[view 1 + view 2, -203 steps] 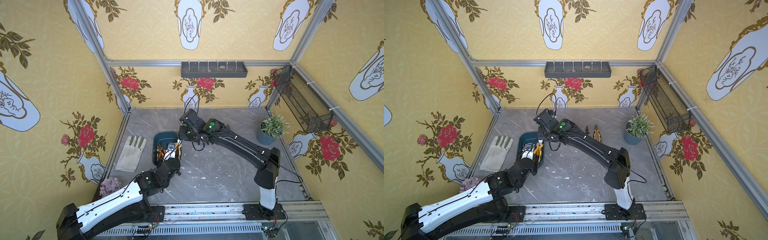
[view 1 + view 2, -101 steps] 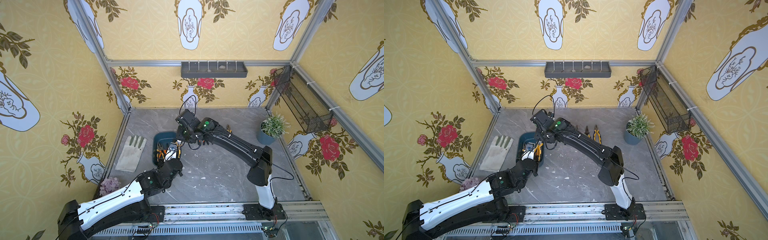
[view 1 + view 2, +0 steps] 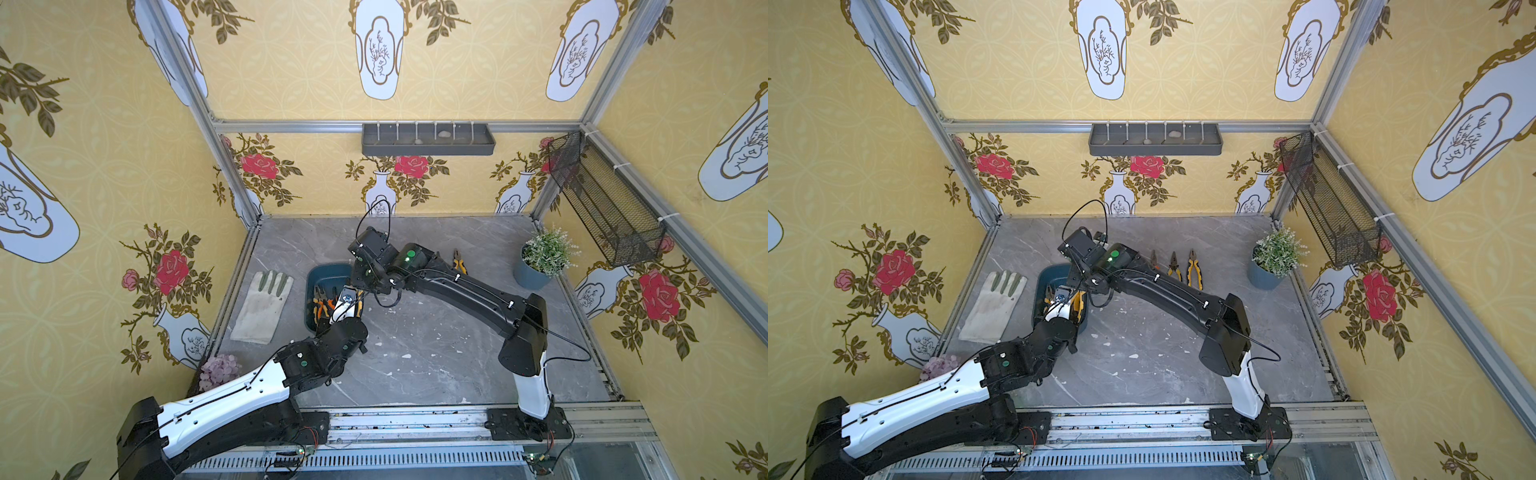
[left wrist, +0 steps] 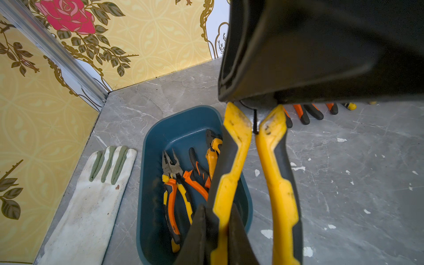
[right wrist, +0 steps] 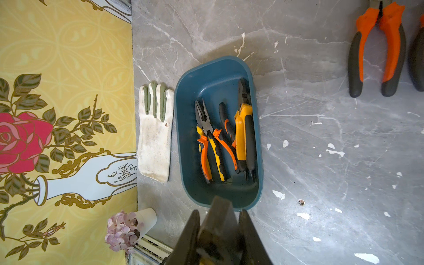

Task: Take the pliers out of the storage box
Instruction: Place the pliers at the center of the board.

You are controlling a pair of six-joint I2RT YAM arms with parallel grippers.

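Noted left gripper [image 4: 216,221] clamped on one handle of yellow pliers [image 4: 275,174], long axis pointing away toward right gripper [image 5: 219,214]. Narrow there around the far end, hold unconfirmed. Found box [image 5: 207,85] just below both, other pliers [image 5: 243,137] inside.

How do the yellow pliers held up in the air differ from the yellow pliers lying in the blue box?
The held pliers are up in the air, one handle clamped in the left gripper; the boxed pliers lie inside the storage box, along one wall. The held pliers' handles are spread apart; the boxed pliers' handles are closed together. Both have yellow-and-black handles.
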